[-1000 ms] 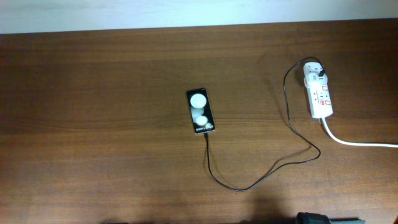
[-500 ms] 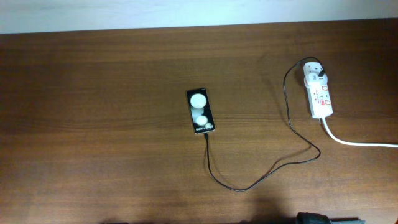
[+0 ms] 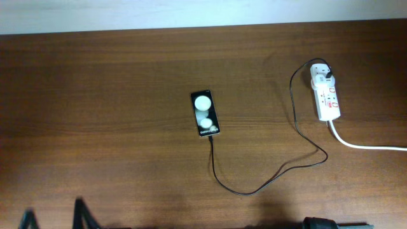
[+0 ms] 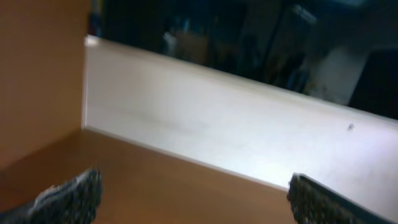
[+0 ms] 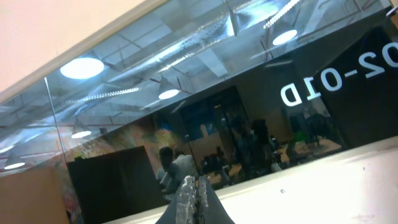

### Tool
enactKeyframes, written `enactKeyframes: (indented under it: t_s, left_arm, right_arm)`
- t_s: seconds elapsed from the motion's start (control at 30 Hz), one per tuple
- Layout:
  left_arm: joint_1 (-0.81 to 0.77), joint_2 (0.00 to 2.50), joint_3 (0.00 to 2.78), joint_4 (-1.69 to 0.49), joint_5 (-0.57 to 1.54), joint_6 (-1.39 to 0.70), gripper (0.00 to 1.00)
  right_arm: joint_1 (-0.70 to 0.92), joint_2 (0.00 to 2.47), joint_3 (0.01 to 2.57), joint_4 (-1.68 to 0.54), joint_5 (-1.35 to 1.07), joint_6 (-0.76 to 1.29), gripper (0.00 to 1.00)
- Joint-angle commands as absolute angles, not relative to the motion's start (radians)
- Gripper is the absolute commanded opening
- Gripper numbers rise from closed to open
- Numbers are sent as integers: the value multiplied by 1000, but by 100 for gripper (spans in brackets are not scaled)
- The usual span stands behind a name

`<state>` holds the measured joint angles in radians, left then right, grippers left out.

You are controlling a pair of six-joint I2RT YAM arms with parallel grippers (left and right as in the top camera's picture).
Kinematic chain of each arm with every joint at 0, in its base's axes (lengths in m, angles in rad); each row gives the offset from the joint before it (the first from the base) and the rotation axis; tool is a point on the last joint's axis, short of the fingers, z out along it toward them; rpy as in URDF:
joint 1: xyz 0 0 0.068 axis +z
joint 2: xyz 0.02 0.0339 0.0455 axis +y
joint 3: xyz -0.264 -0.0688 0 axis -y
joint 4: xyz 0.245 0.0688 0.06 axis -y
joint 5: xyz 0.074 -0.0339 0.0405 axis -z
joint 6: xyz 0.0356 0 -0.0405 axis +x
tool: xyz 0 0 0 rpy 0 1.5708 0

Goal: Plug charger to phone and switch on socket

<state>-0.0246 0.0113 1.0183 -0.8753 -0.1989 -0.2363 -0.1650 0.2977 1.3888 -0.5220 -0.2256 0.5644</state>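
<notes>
Left jaws: your left gripper [image 4: 194, 198] is hanging with its fingers [image 4: 68, 196] spread wide and holding nothing. Its camera is looking across the brown wooden table [image 3: 102, 95] at a pale wall.
Right jaws: your right gripper [image 5: 191, 198] is showing its fingertips pressed together and empty. Its camera is pointing up at a dark window, so it is showing you nothing of the task.
Phone: the small flat black phone with two white round spots [image 3: 205, 113] is lying ahead and to the right of the left jaws, and ahead and to the left of the right jaws. Its long axis is running away from you.
Charger: the long thin black cable [image 3: 254, 189] is touching the phone's near end, but you cannot tell whether the tip is seated. The white plug adapter [image 3: 322, 75] is sitting at the strip's far end.
Socket: the narrow white power strip with red switches [image 3: 327, 98] is lying almost straight ahead of the right jaws and well apart from them. Its long axis is pointing away from them.
Nearer arm: the right arm, by my judgement. The closed tips are suiting a press on a switch.
</notes>
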Motion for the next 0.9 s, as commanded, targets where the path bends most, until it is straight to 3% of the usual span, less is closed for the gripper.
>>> enactKeyframes:
  t_s: [0.0,0.13,0.53,0.87]
  left_arm:
    - [-17,8,822,-661,-98,-239,99]
    - [-17,8,589,-401,-93,-239,99]
    - [-17,8,102,76,-101,-239,99]
    - [-17,8,9,63,-101,-239,99]
  right_arm:
    - [-156,265,1386,-519,-220,558,4]
    - [-156,263,1386,-519,-220,558,5]
    - [-150,263,1386,-519,-220,558,5]
    - [-129,263,1386,-516,-220,558,5]
